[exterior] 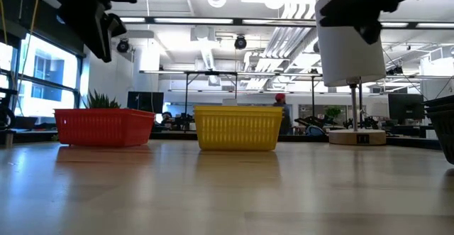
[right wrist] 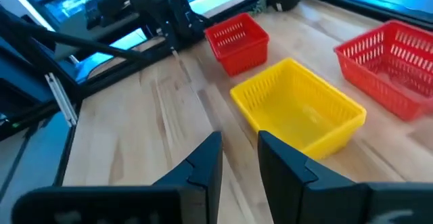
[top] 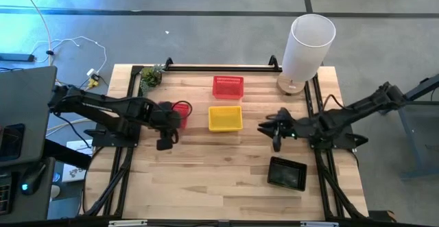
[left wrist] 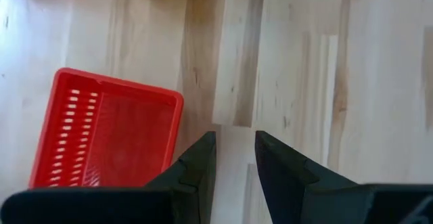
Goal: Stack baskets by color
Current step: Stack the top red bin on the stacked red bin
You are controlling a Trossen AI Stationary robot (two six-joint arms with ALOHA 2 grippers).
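The stacking looks well along, though how many baskets sit nested in each pile cannot be told. Four basket positions show on the tabletop [top: 226,179], and red is the colour left split in two.

The left tool [left wrist: 235,158] hangs above bare wood with its jaws a narrow gap apart and nothing between them. One red basket [left wrist: 108,130] lies just beside it, resting on the boards. The far red basket [top: 228,86] sits well beyond, past the yellow basket [top: 225,118], which lies between the two tools.

The right tool [right wrist: 240,158] is likewise slightly parted and empty, raised over the wood, with the yellow basket just ahead of its fingers. The black basket [top: 287,173] rests near this tool, toward the tabletop's near edge.

By this judgement, joining the two red spots is what remains.

All the baskets are shallow rectangular plastic trays with slotted mesh walls and flared rims. The tabletop is pale, jointed wooden planks.
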